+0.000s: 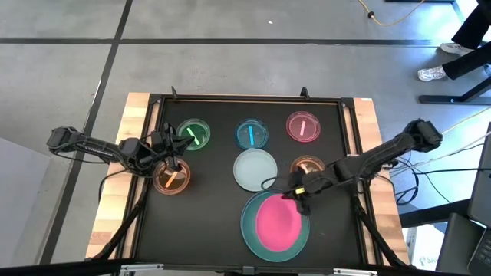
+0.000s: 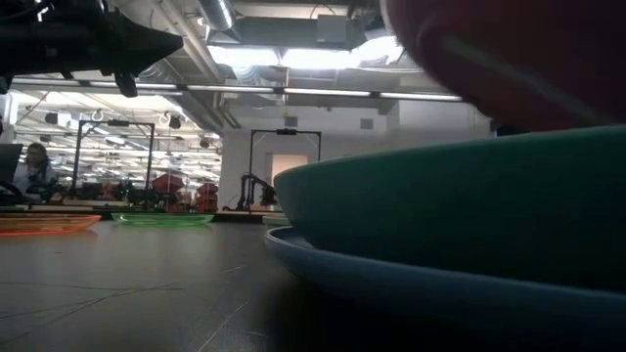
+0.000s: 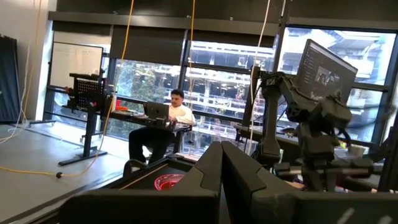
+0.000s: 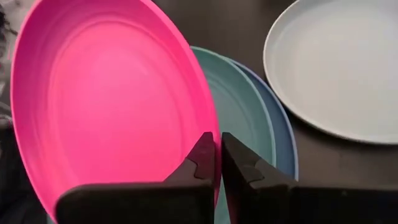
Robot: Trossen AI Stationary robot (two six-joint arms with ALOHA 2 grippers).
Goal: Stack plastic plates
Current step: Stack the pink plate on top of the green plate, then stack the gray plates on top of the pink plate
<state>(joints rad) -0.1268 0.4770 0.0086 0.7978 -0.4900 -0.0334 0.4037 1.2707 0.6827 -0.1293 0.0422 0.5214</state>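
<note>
A large pink plate (image 1: 275,222) sits tilted over a teal plate (image 4: 239,106), which rests in a blue plate (image 4: 283,143) near the table's near edge. My right gripper (image 1: 298,195) is shut on the pink plate's far rim. A pale mid-size plate (image 1: 255,169) lies flat just beyond. Small translucent plates lie flat: green (image 1: 193,135), blue (image 1: 252,134), pink (image 1: 304,126), and two orange (image 1: 172,179) (image 1: 308,165). My left gripper (image 1: 170,156) is shut and hovers above the green plate's near edge, holding nothing. My right gripper (image 4: 218,152) pinches the large pink plate's rim (image 4: 208,121) on its far right side, one finger on the inner face and one on the outer. The fingers (image 4: 202,158) come slanting down from the table's right. The plate is tilted, its held edge raised above the teal plate (image 2: 460,210).
A black mat covers the table between wooden side strips (image 1: 115,192). The small plates line the far half. Bare mat lies at the near left (image 1: 192,230). Beyond the table a person (image 3: 165,121) sits at a desk.
</note>
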